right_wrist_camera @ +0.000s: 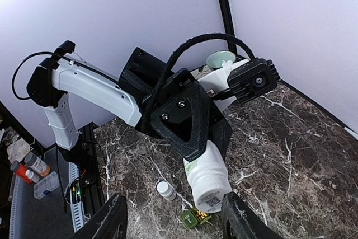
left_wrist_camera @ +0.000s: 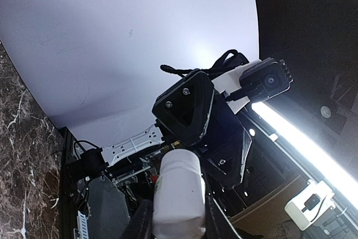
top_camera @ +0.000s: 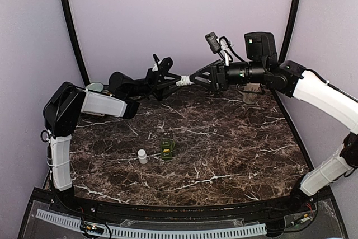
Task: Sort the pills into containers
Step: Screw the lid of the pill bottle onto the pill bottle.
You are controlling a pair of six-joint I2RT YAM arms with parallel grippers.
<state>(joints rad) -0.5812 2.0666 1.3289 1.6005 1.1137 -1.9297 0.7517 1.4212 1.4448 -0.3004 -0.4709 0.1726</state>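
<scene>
My left gripper (top_camera: pixel 168 79) is shut on a large white pill bottle (top_camera: pixel 182 81) and holds it in the air over the back of the table. The bottle sits between the left fingers in the left wrist view (left_wrist_camera: pixel 179 194). My right gripper (top_camera: pixel 196 76) is part open, its fingers at the bottle's base (right_wrist_camera: pixel 208 180), not touching it. Below on the marble stands the small dark green container (top_camera: pixel 167 148), with yellow pills in one compartment (right_wrist_camera: pixel 196 217). A small white bottle (top_camera: pixel 142 156) stands upright just left of it, also seen in the right wrist view (right_wrist_camera: pixel 165 190).
A pale green round lid or dish (top_camera: pixel 95 87) lies at the back left corner. A clear cup (top_camera: pixel 250 94) stands at the back right under the right arm. Purple walls close the back and sides.
</scene>
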